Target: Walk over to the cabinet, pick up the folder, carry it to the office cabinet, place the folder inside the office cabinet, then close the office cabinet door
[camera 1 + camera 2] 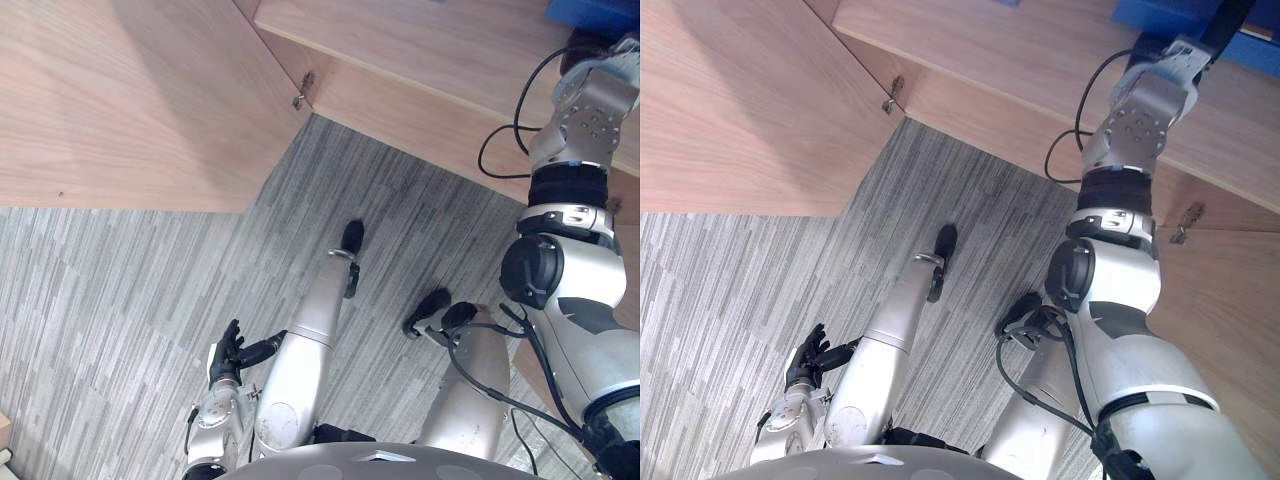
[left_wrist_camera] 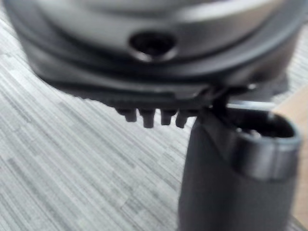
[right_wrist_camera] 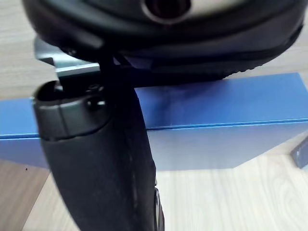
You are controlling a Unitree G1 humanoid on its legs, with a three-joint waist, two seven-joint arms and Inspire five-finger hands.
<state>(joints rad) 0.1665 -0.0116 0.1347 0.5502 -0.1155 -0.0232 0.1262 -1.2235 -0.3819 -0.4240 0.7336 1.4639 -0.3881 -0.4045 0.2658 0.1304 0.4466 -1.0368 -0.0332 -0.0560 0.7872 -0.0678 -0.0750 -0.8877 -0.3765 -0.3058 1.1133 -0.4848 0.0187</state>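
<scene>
The blue folder (image 3: 216, 110) stands upright on the pale wooden shelf (image 1: 400, 40) of the office cabinet, and its corner (image 1: 1160, 15) shows at the far right. My right arm is raised to it, with the right hand (image 1: 1228, 28) against the folder. The thumb (image 3: 96, 159) lies across the folder's front edge, and the fingers are hidden. My left hand (image 1: 228, 355) hangs low beside me over the floor, fingers relaxed and holding nothing.
The cabinet door (image 1: 120, 90) stands swung open on my left, hinged (image 1: 303, 92) to the cabinet front. A second hinge (image 1: 1187, 222) and wood panel sit at the right. Grey striped carpet (image 1: 120, 300) covers the floor below.
</scene>
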